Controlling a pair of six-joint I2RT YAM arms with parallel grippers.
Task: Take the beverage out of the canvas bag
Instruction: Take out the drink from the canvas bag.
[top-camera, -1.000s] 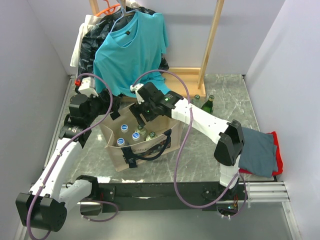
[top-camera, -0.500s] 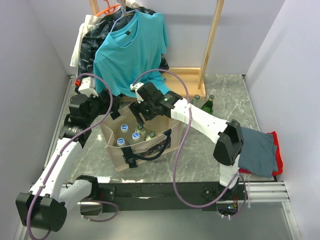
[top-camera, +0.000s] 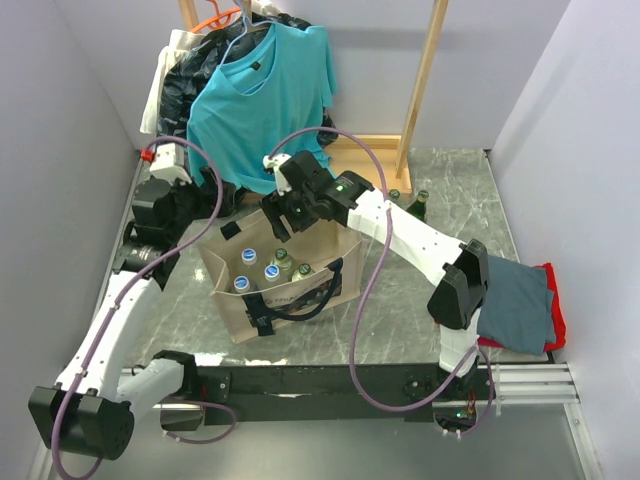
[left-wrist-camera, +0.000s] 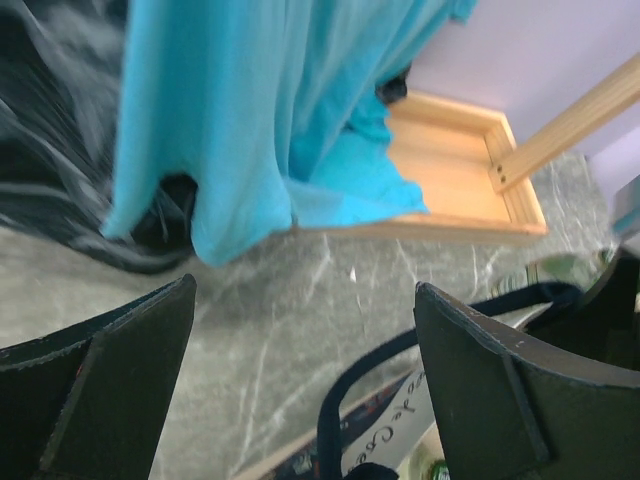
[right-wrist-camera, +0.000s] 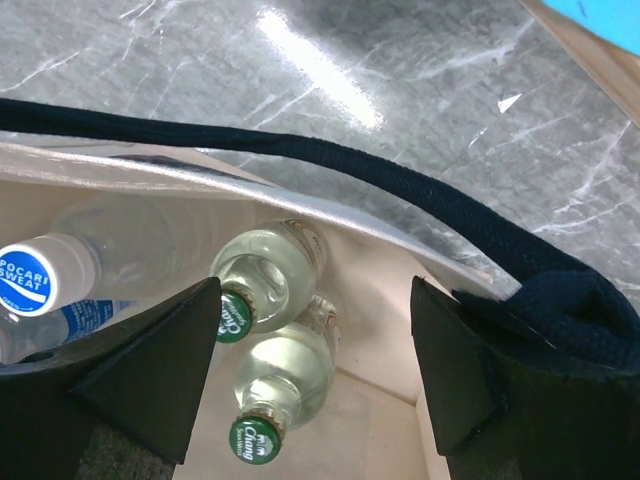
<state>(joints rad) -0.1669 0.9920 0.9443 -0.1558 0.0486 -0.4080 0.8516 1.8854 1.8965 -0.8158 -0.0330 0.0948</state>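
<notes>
- My right hand (right-wrist-camera: 310, 375) is spread wide and grasps nothing. Its fingers (right-wrist-camera: 150, 375) hang over the open mouth of the canvas bag (top-camera: 235, 310).
- Straight below it, inside the bag, two green-capped bottles (right-wrist-camera: 270, 275) lie against each other, both caps reading Chang. Neither finger touches them.
- Left of them in the right wrist view is a blue-capped bottle (right-wrist-camera: 40, 280) marked Pocari Sweat, also inside the bag.
- From overhead I count three blue caps and two green caps in the bag. The bag stands upright on the table (top-camera: 400, 320), between my two arms.
- A black strap handle (right-wrist-camera: 380, 190) runs along the bag's rim and bunches up just beside one finger of my right hand. I cannot tell whether they touch.
- My left hand (left-wrist-camera: 305, 395) is released too, jaws far apart. Between them I see only bare table and a loop of black strap. A printed edge of the bag shows at the bottom of that view.
- The left arm reaches in near the bag's far-left corner, in front of the teal T-shirt (top-camera: 260, 100) hanging from the wooden rack (top-camera: 425, 75).
- A black plastic bag (top-camera: 185, 75) hangs behind the shirt.
- Two green glass bottles (top-camera: 417, 208) stand on the table outside the bag, by the rack's base.
- A folded grey cloth (top-camera: 515, 300) lies over something red at the table's right edge, well apart from the bag.
</notes>
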